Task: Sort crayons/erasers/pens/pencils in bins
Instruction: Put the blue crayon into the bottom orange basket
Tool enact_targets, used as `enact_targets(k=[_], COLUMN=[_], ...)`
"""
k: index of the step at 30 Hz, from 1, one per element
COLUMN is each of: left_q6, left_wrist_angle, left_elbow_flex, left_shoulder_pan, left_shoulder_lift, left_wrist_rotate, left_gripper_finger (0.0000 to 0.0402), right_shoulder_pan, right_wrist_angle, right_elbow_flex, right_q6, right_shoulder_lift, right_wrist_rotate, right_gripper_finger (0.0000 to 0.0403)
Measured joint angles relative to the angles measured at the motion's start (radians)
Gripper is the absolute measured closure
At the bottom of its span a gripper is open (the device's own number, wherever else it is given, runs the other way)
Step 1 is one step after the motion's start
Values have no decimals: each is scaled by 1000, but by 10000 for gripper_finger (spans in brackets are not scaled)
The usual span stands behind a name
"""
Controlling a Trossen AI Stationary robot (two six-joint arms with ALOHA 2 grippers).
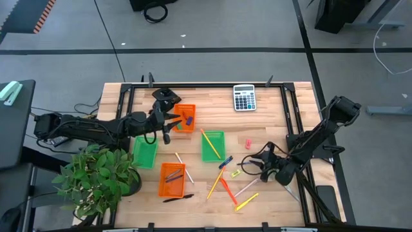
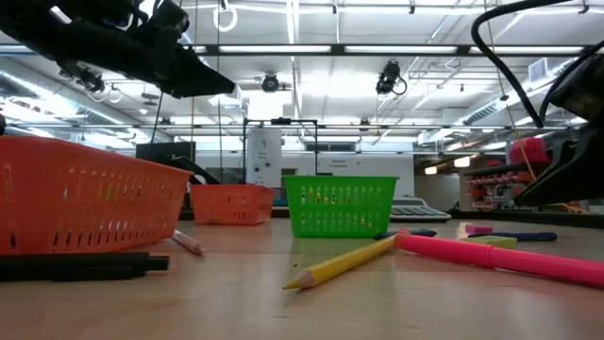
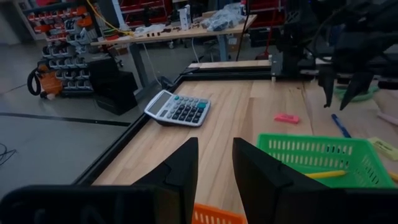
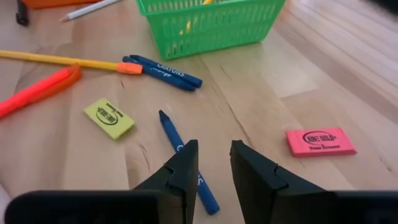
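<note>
My left gripper (image 3: 214, 163) is open and empty. It hangs over the far orange bin (image 1: 185, 118), whose rim shows below the fingers (image 3: 214, 216). My right gripper (image 4: 211, 167) is open just above a blue crayon (image 4: 180, 149) lying flat on the table. Whether it touches the crayon, I cannot tell. In the high view this gripper (image 1: 255, 165) is at the table's near right. Close by lie a yellow eraser (image 4: 109, 117), a pink eraser (image 4: 320, 141), two more blue crayons (image 4: 163, 70), a yellow pencil (image 4: 62, 61) and an orange-red stick (image 4: 37, 90).
A green bin (image 1: 212, 145) at the middle holds a yellow pencil. Another green bin (image 1: 145, 152) and the near orange bin (image 1: 172, 179) stand to its left. A black pen (image 1: 178, 198) lies near the front edge. A calculator (image 1: 244, 98) is at the back. A potted plant (image 1: 96, 177) crowds the near left corner.
</note>
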Motion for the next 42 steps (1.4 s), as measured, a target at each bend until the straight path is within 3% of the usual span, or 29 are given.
enact_targets(k=[7,14,42], left_q6=[-24,-26,-72], left_wrist_angle=[12,14,11], left_elbow_flex=[0,0,0], left_shoulder_pan=[0,0,-1], left_shoulder_lift=[0,0,0], left_wrist_rotate=[0,0,0], left_gripper_finger=[294,294,294], right_shoulder_pan=[-1,-5,-208], right_wrist_angle=[128,138,250], right_elbow_flex=[-51,-57,-57], right_q6=[-94,-159,-374], right_shoulder_lift=[0,0,0], right_wrist_rotate=[-50,-84,-338], right_gripper_finger=[301,301,301])
